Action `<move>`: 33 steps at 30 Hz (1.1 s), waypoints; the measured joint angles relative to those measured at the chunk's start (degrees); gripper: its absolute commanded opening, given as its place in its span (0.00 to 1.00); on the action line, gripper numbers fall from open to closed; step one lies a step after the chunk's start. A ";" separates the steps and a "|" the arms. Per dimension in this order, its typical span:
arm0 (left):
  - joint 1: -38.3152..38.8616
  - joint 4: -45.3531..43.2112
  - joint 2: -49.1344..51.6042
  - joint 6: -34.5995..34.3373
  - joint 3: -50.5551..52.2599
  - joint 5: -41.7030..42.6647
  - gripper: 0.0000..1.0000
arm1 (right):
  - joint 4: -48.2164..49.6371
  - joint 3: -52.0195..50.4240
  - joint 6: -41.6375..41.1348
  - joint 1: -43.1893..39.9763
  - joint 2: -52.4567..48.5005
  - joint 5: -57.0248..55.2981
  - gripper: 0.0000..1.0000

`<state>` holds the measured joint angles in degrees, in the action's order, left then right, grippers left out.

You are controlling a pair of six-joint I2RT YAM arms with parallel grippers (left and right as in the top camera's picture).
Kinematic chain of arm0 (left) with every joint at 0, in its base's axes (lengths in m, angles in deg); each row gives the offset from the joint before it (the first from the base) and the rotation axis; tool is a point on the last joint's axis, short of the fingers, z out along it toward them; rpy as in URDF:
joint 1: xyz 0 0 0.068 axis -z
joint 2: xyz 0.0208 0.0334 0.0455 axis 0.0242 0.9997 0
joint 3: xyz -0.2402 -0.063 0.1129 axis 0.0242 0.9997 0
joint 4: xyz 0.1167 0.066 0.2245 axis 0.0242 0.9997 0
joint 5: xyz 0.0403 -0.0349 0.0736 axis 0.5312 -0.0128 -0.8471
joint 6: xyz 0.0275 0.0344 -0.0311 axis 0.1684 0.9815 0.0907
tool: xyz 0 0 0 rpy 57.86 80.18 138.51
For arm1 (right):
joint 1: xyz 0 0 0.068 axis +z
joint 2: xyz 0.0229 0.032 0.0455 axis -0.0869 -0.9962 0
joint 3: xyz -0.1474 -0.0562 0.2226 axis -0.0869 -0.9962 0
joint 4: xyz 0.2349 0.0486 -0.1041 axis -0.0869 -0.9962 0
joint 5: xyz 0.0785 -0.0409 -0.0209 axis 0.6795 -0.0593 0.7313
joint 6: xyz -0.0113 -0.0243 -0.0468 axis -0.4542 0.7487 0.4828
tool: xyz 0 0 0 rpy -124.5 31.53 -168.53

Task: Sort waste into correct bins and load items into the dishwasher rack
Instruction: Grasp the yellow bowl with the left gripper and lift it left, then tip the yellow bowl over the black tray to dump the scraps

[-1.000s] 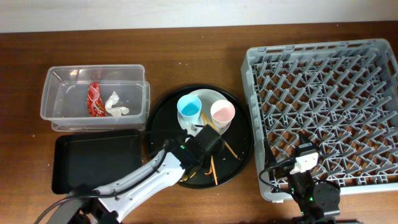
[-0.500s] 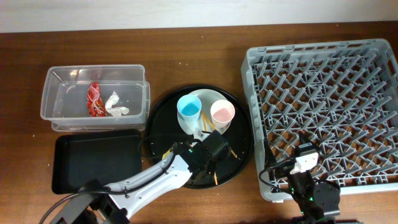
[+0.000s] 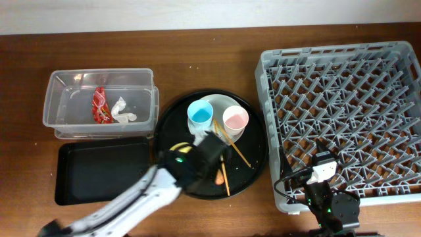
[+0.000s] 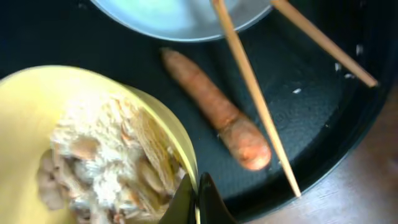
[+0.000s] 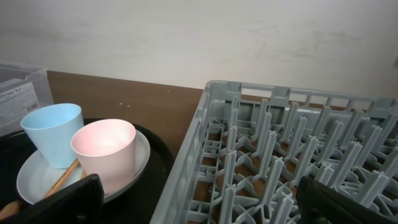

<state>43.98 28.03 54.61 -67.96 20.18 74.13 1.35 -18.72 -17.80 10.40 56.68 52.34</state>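
My left gripper (image 4: 196, 200) is shut on the rim of the yellow bowl (image 4: 37, 99), which holds beige food scraps (image 4: 106, 162). From overhead the gripper (image 3: 192, 158) and bowl (image 3: 179, 149) hang over the left part of the round black tray (image 3: 256, 141). An orange-brown sausage stick (image 4: 217, 115) and wooden chopsticks (image 4: 252, 87) lie on that tray. The blue cup (image 3: 200, 114) and pink cup (image 3: 235, 119) stand on the white plate (image 3: 220, 102). My right gripper (image 5: 199, 202) is open and empty at the grey rack's (image 3: 342, 99) front left corner.
The clear tub (image 3: 66, 82) at the left holds a red wrapper (image 3: 99, 105) and crumpled white paper (image 3: 122, 110). A shallow black rectangular tray (image 3: 99, 171) lies in front of it. The rack fills the right side of the table.
My left gripper has risen a little over the round tray with the yellow bowl in it, uncovering the sausage stick. The right arm has not moved.
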 measured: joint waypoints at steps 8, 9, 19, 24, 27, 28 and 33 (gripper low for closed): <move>-37.22 8.85 -19.37 12.68 -0.52 21.53 0.00 | 0.00 0.00 -0.02 0.00 0.00 0.00 0.98; -41.77 9.68 -19.63 14.36 -0.52 24.22 0.00 | 0.00 0.00 -0.02 0.00 0.00 0.02 0.98; -78.18 8.11 -19.65 28.87 4.02 54.62 0.00 | 0.00 0.00 0.00 0.00 0.00 0.00 0.98; -93.53 -0.13 -19.26 31.19 13.03 67.71 0.00 | 0.00 0.00 0.00 0.00 0.00 0.00 0.98; -97.46 -3.32 -16.85 31.45 15.96 74.03 0.00 | 0.00 0.00 -0.02 0.00 0.00 0.00 0.98; -98.27 -4.68 -15.61 31.56 16.24 75.54 0.00 | 0.00 0.00 -0.04 0.00 0.00 0.00 0.98; -99.41 -11.78 -6.62 31.61 16.61 86.29 0.00 | 0.00 0.00 0.00 0.00 0.00 0.00 0.98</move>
<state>-55.43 16.25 47.99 -36.35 36.79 160.42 1.35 -18.72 -17.80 10.40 56.68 52.34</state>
